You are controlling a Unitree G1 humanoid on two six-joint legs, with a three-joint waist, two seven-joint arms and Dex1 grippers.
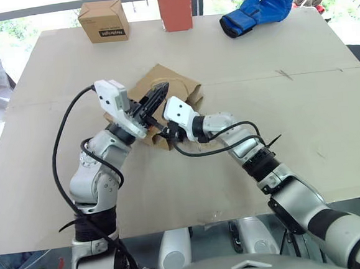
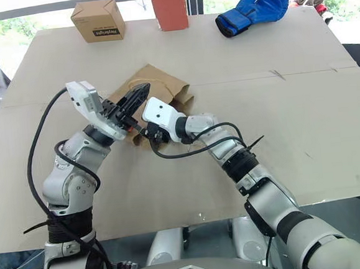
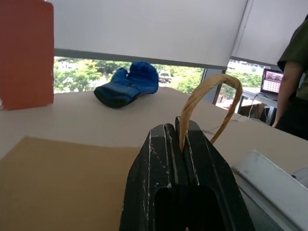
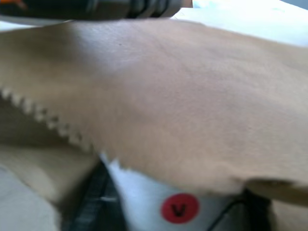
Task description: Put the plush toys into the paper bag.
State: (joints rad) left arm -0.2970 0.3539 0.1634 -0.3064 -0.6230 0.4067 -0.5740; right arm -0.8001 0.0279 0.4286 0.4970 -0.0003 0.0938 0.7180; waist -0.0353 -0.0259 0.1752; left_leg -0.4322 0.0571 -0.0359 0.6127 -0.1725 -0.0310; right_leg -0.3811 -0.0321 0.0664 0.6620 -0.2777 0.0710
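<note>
Nearest the head camera, both arms converge over the middle of the bench (image 1: 329, 129), meeting at the paper bag (image 1: 176, 85), which lies crumpled and partly lifted between them. From the left, the left hand (image 1: 155, 99) points up and inward, fingers clamped on the bag's handle. From the right, the right hand (image 2: 147, 134) points across at the bag's near edge, just below the left hand; whether its fingers are open or closed cannot be told. At the far edge sit a cardboard box (image 1: 103, 20), an orange block (image 1: 174, 6) and a blue boxing glove (image 1: 256, 8), all well apart from the bag. Left wrist view: 2 black fingers pressed together on the twisted handle loop (image 3: 208, 103). Right wrist view: the bag's serrated paper lip lies over a white plush toy (image 4: 159, 199) bearing a red spot, apparently at the bag's mouth; judged, that opening faces the right hand, the nearer for pushing the toy in.
</note>
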